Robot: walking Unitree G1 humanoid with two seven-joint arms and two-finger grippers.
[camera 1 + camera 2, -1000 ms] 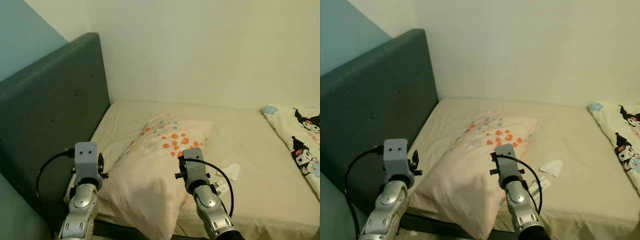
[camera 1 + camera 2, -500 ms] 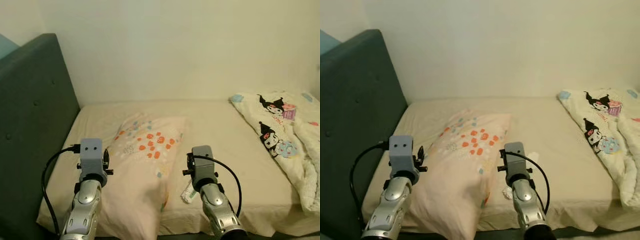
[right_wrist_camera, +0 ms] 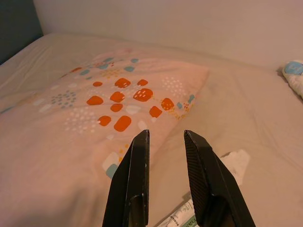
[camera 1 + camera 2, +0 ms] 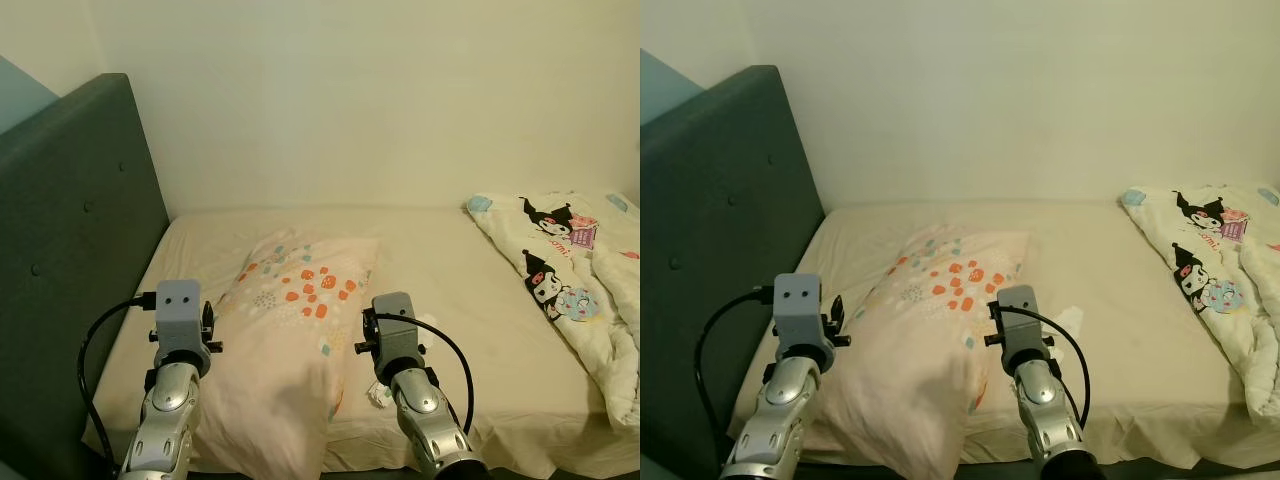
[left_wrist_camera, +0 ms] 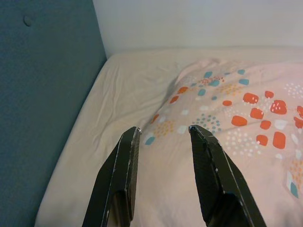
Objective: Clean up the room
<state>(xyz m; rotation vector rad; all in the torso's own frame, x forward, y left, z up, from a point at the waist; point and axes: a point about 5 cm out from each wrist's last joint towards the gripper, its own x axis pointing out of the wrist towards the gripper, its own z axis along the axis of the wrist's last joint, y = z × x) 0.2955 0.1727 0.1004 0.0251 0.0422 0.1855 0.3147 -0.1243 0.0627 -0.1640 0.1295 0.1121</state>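
The robot faced the bed [image 4: 480, 300], both arms raised over its near edge. The left gripper [image 5: 163, 130] and right gripper [image 3: 166, 135] hung with jaws open and empty above the spotted pillow [image 4: 290, 340]. Litter lay just right of the pillow: a crumpled tissue [image 3: 236, 161] and a small wrapper [image 3: 177, 220]. Picking those up looked the likely step; the right gripper would best descend squarely, avoiding the sheet.

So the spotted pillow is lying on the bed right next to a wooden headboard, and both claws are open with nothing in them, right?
Nearly. The headboard is dark teal upholstery, not wood, as the left eye view shows. The spotted pillow does lie beside it, and the left gripper and right gripper are both open, holding nothing.
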